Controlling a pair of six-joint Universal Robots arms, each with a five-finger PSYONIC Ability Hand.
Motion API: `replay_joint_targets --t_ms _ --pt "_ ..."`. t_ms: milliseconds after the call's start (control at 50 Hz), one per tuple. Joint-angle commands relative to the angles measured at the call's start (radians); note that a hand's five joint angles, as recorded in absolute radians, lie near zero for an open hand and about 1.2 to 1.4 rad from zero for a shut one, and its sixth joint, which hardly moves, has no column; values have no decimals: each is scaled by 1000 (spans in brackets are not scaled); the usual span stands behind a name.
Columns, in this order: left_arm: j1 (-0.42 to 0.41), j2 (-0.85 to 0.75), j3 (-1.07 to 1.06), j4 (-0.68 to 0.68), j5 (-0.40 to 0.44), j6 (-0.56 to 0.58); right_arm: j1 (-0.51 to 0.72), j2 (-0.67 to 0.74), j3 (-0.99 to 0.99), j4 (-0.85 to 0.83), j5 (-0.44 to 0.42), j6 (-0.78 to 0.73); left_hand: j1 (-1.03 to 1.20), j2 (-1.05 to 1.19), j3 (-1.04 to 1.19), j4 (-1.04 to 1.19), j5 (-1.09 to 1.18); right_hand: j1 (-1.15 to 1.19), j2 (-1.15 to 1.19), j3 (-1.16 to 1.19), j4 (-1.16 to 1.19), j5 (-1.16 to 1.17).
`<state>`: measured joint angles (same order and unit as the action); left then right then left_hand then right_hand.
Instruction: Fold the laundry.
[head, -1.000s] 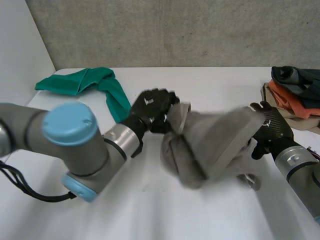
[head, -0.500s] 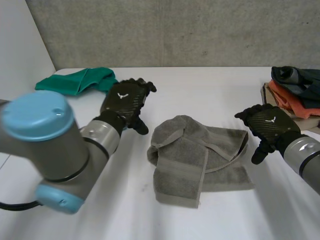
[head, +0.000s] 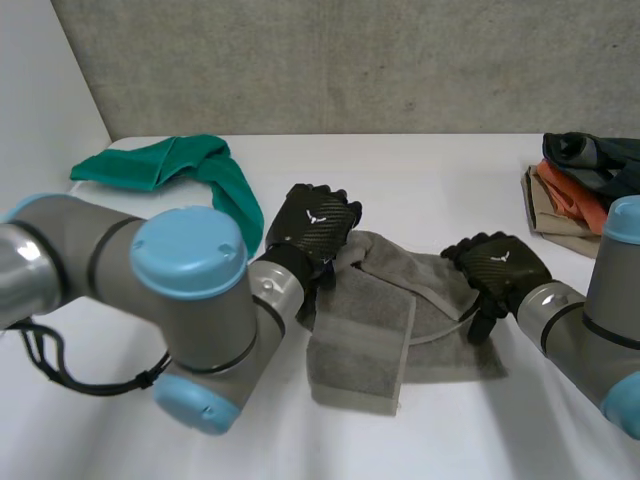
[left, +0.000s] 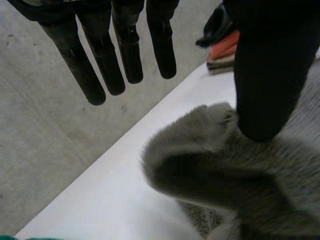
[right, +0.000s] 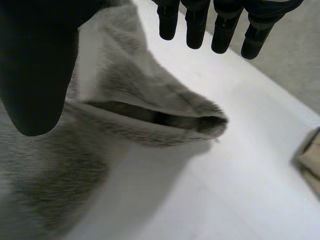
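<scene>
We see the grey towel lying rumpled mid-table. The left hand is at its far left corner and the right hand at its right edge, fingers straight and apart from the thumbs. Each hand's back bears a small white emblem.

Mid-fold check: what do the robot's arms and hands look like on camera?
The left arm and right arm are thick grey tubes, their rounded joints capped in light blue. Each ends in a silvery wrist cuff and a black hand, left hand and right hand, with a woven sheen and a small white logo on its back. Fingers are slim black rods.
</scene>
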<state>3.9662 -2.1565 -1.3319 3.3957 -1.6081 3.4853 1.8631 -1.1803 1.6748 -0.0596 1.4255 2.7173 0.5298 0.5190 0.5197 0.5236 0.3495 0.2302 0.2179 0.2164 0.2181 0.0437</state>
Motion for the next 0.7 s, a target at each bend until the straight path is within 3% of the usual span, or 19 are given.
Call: replay_joint_targets --t_ms 20,300,320,400,420,620,700 --pt "31 -103 86 2 -16 54 -13 -4 -3 -28 16 -31 191 202 202 198 197 -19 -7 -5 -7 -7" --pt "93 -244 195 10 36 132 -19 11 -24 -23 19 -21 829 839 839 835 834 -56 -43 -42 -44 -44" --pt "97 -250 197 14 36 142 -22 13 -24 -22 18 -19 811 822 821 817 817 -56 -43 -42 -44 -44" --pt "126 -272 195 57 37 193 -28 10 -21 3 15 -8 129 140 139 135 135 -56 -43 -42 -44 -44" --pt "134 -272 192 69 34 199 -28 8 -23 10 12 -2 54 65 65 61 60 -56 -43 -42 -44 -44" --pt "199 -244 184 67 39 193 -18 2 -82 96 -43 24 24 35 34 30 30 81 93 95 93 93" --pt "226 -247 183 56 95 163 -2 2 -99 141 -53 25 33 44 43 39 39 81 93 95 93 93"
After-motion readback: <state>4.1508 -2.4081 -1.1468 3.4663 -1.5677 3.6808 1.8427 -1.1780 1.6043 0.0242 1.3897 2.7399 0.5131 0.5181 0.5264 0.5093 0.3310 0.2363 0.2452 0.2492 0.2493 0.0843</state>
